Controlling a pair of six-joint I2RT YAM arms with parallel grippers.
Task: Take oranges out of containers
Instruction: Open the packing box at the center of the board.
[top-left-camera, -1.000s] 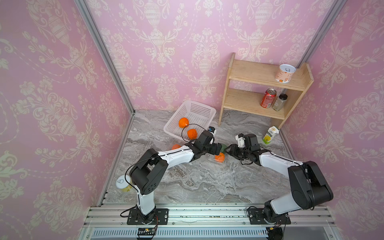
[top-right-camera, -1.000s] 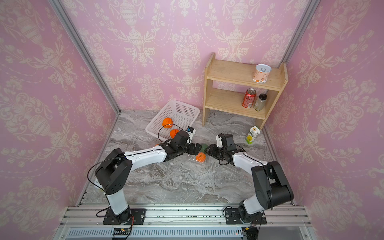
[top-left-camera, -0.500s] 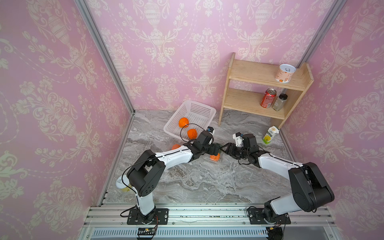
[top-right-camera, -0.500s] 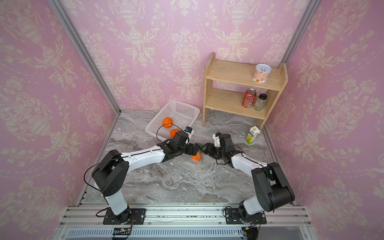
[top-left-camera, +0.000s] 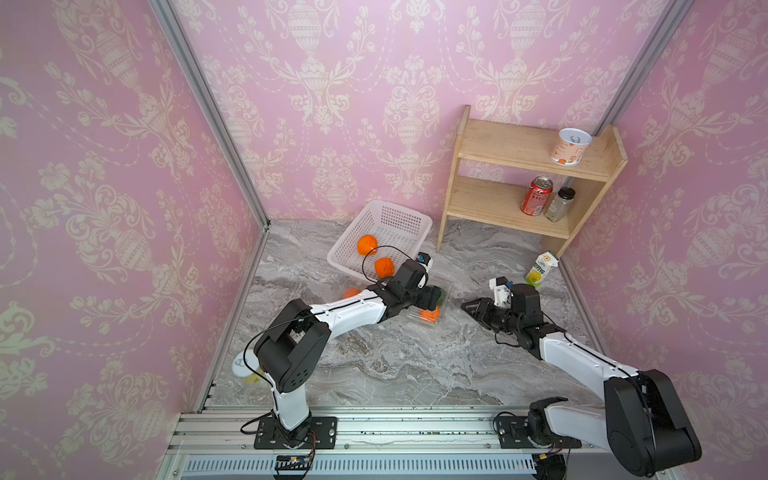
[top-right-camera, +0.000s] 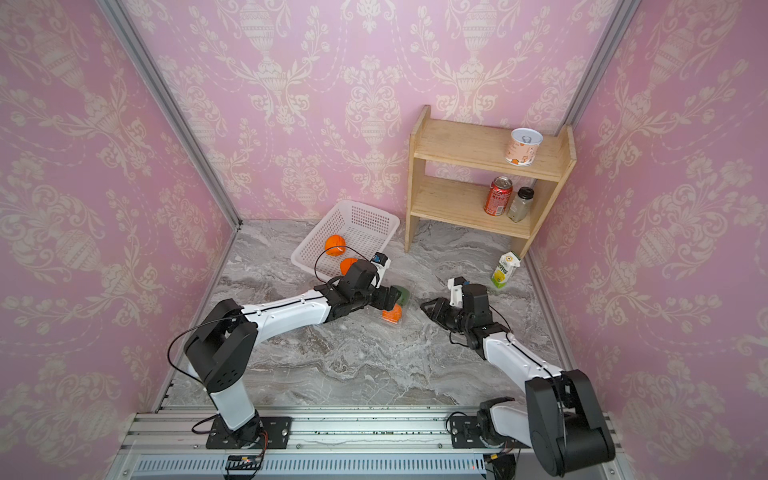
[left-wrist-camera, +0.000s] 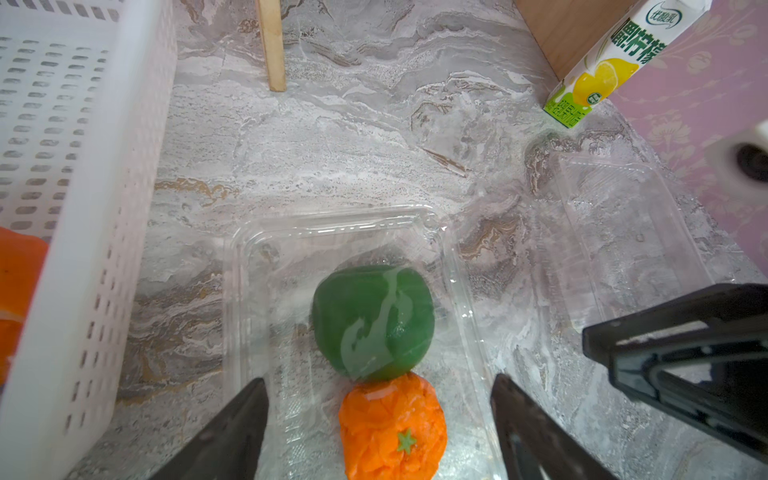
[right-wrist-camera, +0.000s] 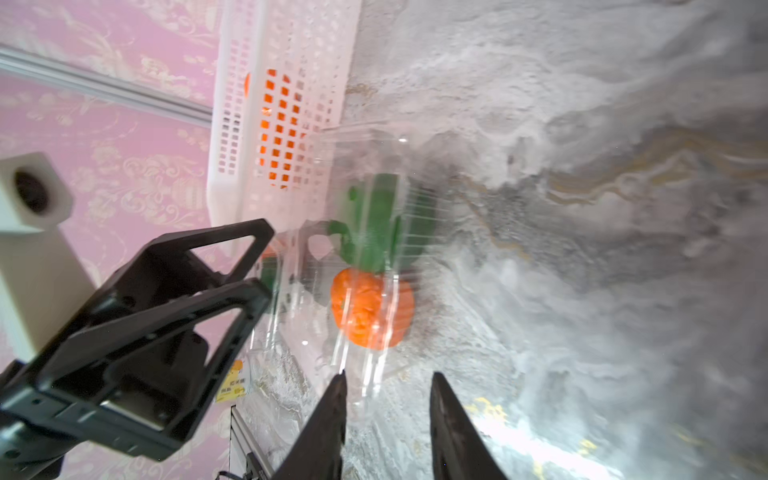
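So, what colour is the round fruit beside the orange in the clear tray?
Green fruit; left wrist view.

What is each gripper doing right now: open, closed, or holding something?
Left gripper: wide open above the clear tray, not gripping it.
Right gripper: partly open, holding nothing.

Pink wallpaper (top-left-camera: 374, 83) with cream damask urns covered three walls, met by aluminium corner posts (top-left-camera: 208, 108). The tabletop (top-left-camera: 395, 365) was grey-veined marble. A two-tier wooden shelf (top-left-camera: 519, 149) stood far beyond the right gripper (top-left-camera: 467, 306), under soft, even light.
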